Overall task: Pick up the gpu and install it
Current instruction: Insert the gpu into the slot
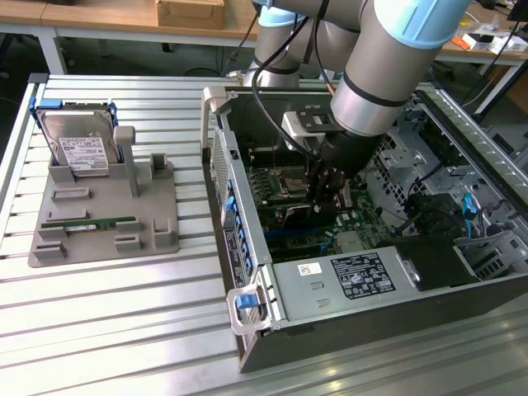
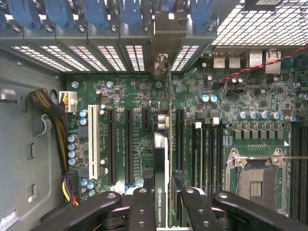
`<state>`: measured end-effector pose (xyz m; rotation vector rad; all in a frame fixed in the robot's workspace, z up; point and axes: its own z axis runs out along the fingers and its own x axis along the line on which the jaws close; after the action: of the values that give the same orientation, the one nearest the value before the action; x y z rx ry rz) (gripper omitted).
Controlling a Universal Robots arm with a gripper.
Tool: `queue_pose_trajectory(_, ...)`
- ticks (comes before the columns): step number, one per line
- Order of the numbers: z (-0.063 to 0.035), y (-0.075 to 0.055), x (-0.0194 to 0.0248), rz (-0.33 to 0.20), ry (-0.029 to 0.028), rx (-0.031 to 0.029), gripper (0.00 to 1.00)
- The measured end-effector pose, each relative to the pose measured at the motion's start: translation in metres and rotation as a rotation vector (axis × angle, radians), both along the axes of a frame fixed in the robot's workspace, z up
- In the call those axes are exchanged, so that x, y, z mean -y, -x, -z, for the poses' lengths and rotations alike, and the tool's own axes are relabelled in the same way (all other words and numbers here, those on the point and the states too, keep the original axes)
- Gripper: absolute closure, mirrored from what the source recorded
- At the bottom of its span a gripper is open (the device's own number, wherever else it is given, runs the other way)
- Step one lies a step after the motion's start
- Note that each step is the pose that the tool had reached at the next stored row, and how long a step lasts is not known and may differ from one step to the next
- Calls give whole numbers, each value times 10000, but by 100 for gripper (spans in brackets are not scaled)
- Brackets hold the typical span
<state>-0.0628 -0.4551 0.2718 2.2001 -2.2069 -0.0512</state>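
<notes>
We are holding the gpu (image 2: 162,159) with our gripper (image 2: 161,204), and the two fingers (image 2: 141,207) are squeezing it from both sides, so it is standing on its thin edge. We are working deep inside the open computer case (image 1: 247,247), in the middle of it and close to the wall with the blue clips (image 2: 94,12). In the wrist view the card is hanging over the green motherboard (image 2: 226,96), lined up with the long black slots (image 2: 129,144), and its silver bracket (image 2: 163,48) is reaching toward the back wall of the case. So the picking up is done. The putting in is only partly done, we think, because we cannot tell if the card is pushed all the way down yet. Over on the gray tray (image 1: 107,239), the hard drive (image 1: 78,144) is leaning at the far corner and the green memory stick (image 1: 89,223) is lying near the front edge.
</notes>
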Motion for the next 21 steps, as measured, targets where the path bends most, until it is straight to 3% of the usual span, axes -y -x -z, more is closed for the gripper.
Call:
queue_pose_trajectory(6, 0, 30, 1, -1, 0, 1, 74)
queue_pose_trajectory(9, 0, 30, 1, 0, 92, 0, 74)
queue_pose_trajectory(21, 19, 50, 0, 0, 84, 4, 74)
